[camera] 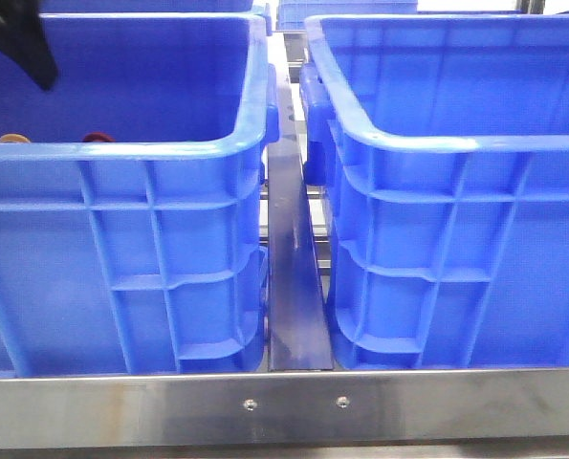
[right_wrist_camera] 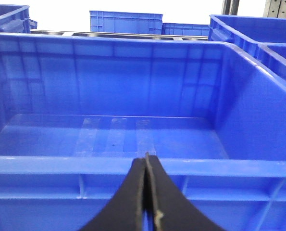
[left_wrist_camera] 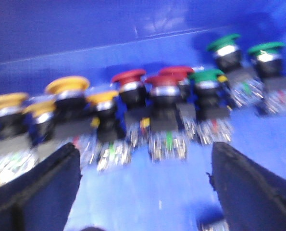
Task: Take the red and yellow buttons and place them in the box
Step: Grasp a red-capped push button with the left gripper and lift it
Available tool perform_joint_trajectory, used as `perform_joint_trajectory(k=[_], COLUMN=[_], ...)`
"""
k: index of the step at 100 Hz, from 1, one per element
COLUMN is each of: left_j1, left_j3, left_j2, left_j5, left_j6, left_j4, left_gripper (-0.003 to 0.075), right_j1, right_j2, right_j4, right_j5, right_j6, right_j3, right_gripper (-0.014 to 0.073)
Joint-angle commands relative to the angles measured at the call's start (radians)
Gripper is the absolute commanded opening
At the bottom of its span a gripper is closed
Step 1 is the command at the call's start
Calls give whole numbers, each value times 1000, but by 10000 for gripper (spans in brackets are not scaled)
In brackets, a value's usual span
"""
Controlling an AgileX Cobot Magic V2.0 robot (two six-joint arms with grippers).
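In the blurred left wrist view, several push buttons stand in a row on the floor of the left blue crate [left_wrist_camera: 147,192]. The yellow buttons [left_wrist_camera: 67,85] are at one end and the red buttons [left_wrist_camera: 128,77] are in the middle. My left gripper [left_wrist_camera: 145,185] is open and empty, just short of the row and facing the red ones. In the front view only a yellow cap [camera: 14,139] and a red cap [camera: 97,138] peek over the crate's rim. My right gripper [right_wrist_camera: 146,162] is shut and empty, outside the near wall of the empty right box [right_wrist_camera: 61,164].
Several green buttons [left_wrist_camera: 223,44] stand at the other end of the row. The left arm shows as a dark shape [camera: 31,48] inside the left crate [camera: 121,153]. The right crate [camera: 437,145] sits across a narrow gap. More blue crates [right_wrist_camera: 126,21] stand behind.
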Motion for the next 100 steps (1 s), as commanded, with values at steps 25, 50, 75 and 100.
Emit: perform_joint_trajectory(k=[25, 50, 75, 100], left_j1=[-66, -67, -67, -71], left_j3=[-131, -131, -131, -131], left_j2=[149, 209, 215, 134], left_j5=[-50, -52, -32, -22], left_j6=[-25, -38, -38, -38], left_j4=[-10, -10, -10, -10], left_gripper=[526, 500, 227, -19], right_j1=[-1, -1, -1, -1], right_j2=[-26, -26, -26, -26], right_j4=[-12, -12, -12, -12], right_j5=[-77, -77, -77, -77], right_j6=[-2, -2, -2, -2], right_j3=[-19, -19, -19, -19], right_gripper=[-67, -67, -67, -67])
